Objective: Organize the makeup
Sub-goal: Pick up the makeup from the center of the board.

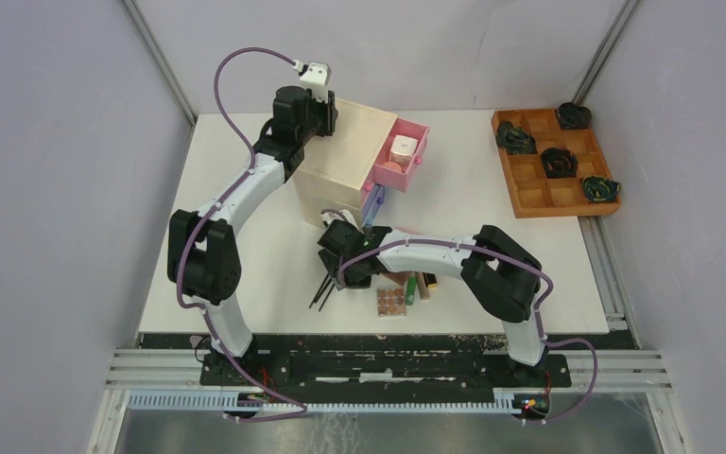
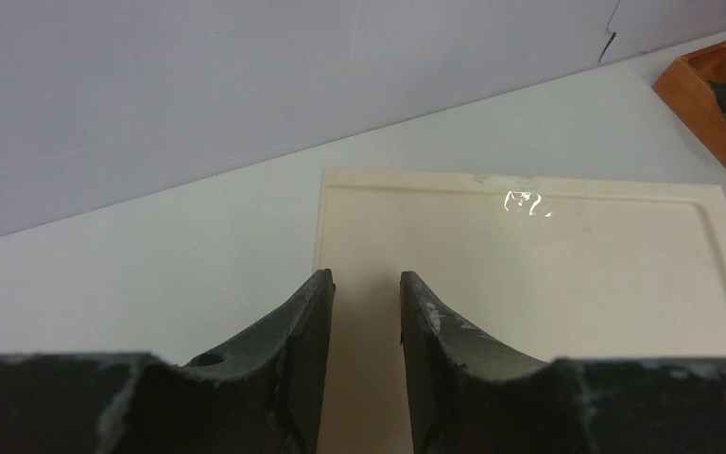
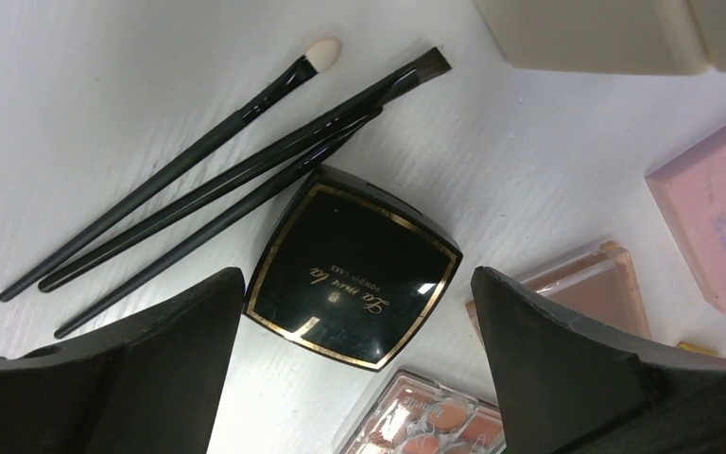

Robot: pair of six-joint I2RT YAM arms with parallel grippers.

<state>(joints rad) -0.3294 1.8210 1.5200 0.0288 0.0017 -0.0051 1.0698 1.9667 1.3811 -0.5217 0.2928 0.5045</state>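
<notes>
Pick-up step: the right gripper point(image 3: 356, 276), spread wide and empty, is poised over the black compact point(image 3: 352, 255), which lies flat at frame centre and is seemingly untouched; descent and closure are required next. The near-square compact is set cornerwise, one corner toward the frame top, with no marked long axis. The left gripper point(image 2: 366, 276) is held part-open and empty over the chest point(image 2: 529, 274).

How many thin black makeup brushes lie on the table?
3, side by side beside the black square compact: the sponge-tipped one outermost, the flat-tipped one in the middle, the third nearest the compact. Others may be hidden.
</notes>
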